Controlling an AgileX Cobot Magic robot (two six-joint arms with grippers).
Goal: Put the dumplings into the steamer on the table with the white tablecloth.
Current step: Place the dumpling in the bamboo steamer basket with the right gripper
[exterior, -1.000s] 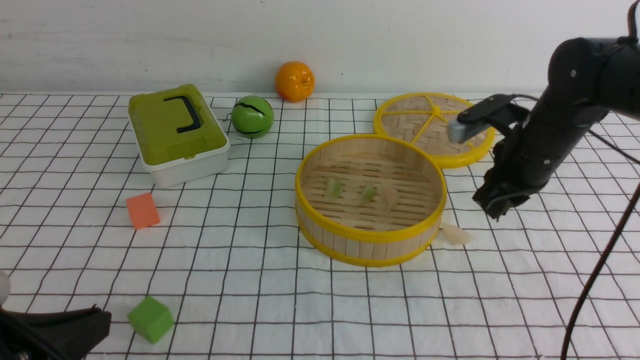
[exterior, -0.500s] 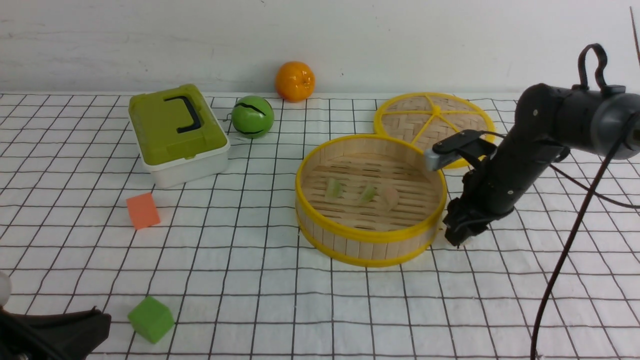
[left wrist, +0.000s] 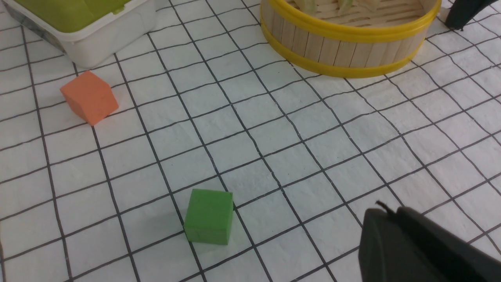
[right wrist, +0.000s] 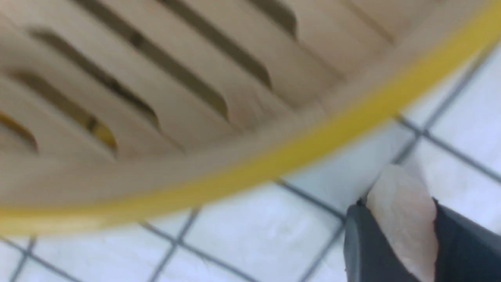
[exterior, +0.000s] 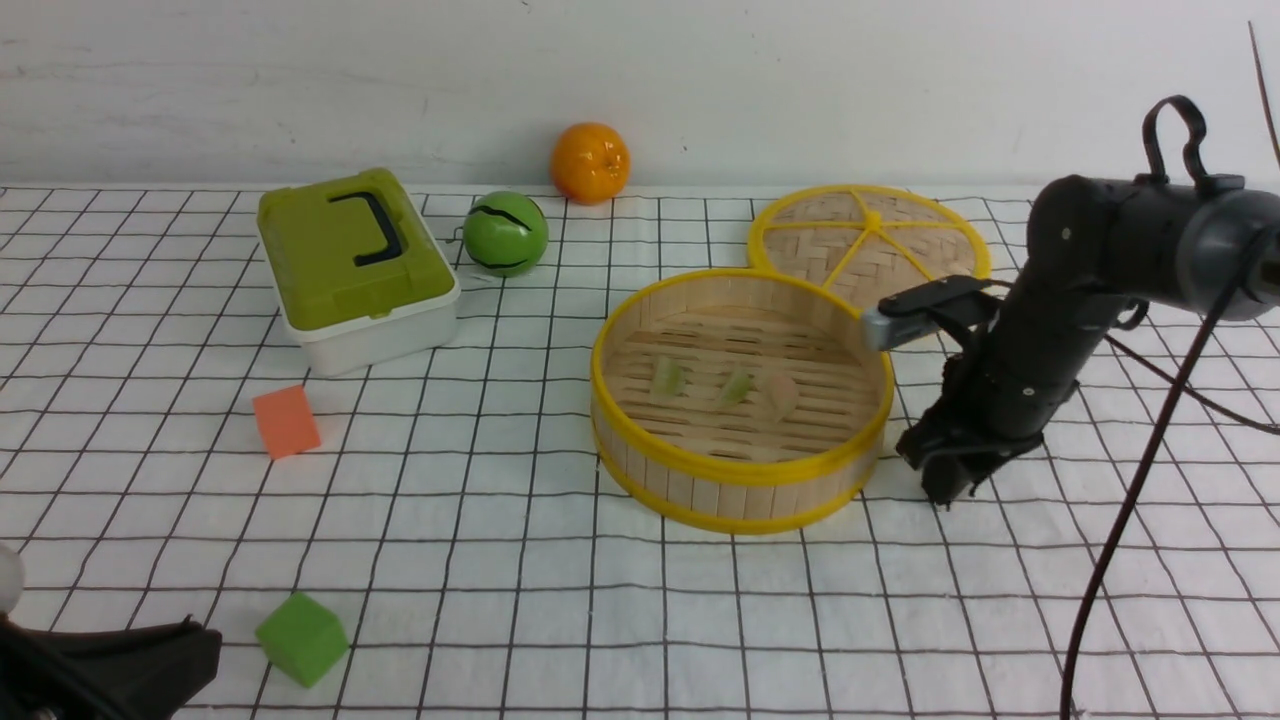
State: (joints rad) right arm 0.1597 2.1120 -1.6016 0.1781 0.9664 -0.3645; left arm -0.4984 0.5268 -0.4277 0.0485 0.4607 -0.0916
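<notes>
Three dumplings (exterior: 736,386) lie in the steamer (exterior: 740,468); the right gripper (exterior: 948,488) clamps the last pink dumpling (right wrist: 399,207) just outside it.

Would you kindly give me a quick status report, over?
Right gripper shut on pink dumpling, low beside steamer. Left gripper shut, apart. Three dumplings in steamer. Only its rim to clear.

Wide front view over the table (exterior: 500,600); left wrist nearer, right wrist blurred, seemingly closest; steamer (exterior: 740,495) in all.
</notes>
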